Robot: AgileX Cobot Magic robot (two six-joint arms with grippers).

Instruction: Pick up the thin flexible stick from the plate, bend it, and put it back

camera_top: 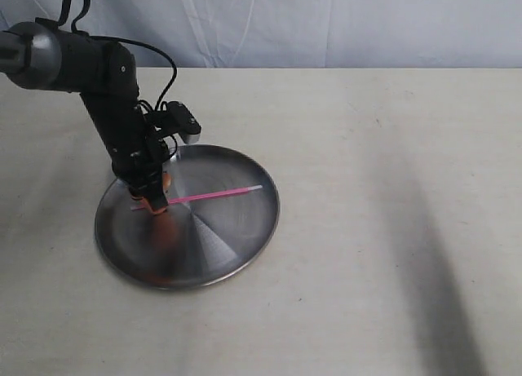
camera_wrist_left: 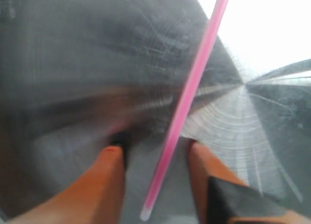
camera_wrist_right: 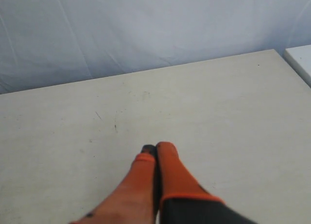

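**Operator:** Where is the thin flexible stick, and what is the left gripper doing?

**Technician:** The thin flexible stick (camera_top: 208, 195) lies flat on the plate (camera_top: 232, 249). It runs from the plate's left part across the middle, and a whitish tip shows at its right end. The left gripper (camera_top: 153, 198) stands over the stick's left end with its tips down at the steel. In the left wrist view the orange fingers (camera_wrist_left: 109, 175) sit a moderate gap apart, one on each side of the stick. Neither visibly touches it, so the gripper holds nothing.

**Operator:** How is this step done well?

**Technician:** The step in hand appears to be closing on the stick.
- Keep the rod centred between the pads.
- Keep the tips low, because the rod is very thin.
- Close squarely across it; a skewed pinch is likely to roll it away on the smooth dish.
- Lift only once the grip is firm.

Gripping near the left end leaves most of the length free for bending.

**Operator:** And the right gripper?

**Technician:** The right gripper (camera_wrist_right: 155, 148) has its fingers pressed together on nothing, above the bare table (camera_wrist_right: 218, 102). The exterior view does not show it.

**Operator:** What is the count?

**Technician:** One stick, one plate, two grippers.
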